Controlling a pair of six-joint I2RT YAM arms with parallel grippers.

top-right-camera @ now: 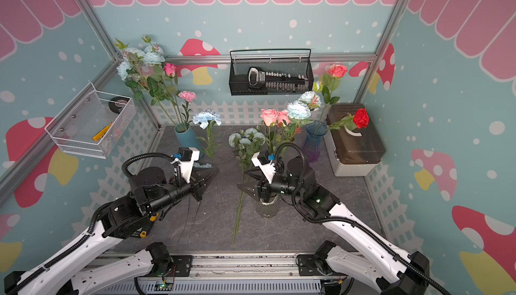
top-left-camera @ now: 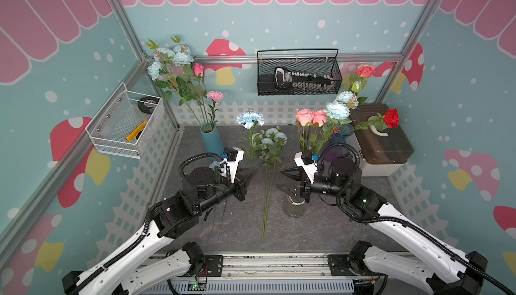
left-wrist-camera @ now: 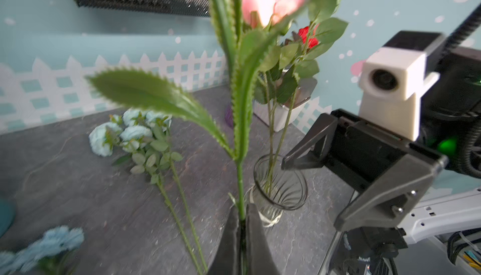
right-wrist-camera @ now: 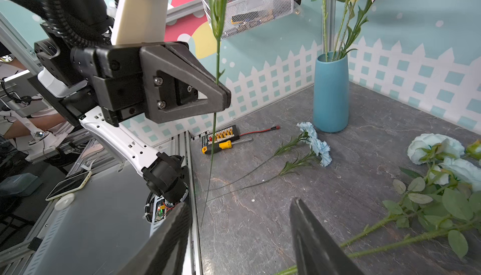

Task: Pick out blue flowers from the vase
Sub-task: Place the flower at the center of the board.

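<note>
My left gripper is shut on the thin green stem of a blue carnation, which it holds upright above the table. My right gripper stands open and empty just above a clear glass vase that holds pink roses. A spray of blue flowers lies on the table between the arms. Two more blue carnations lie by the blue ceramic vase. Blue blooms also stand in that vase and in the dark glass vase.
A brown-lidded box sits at the back right. A black mesh basket hangs on the back wall and a white wire basket on the left wall. A screwdriver set lies at the table's left edge.
</note>
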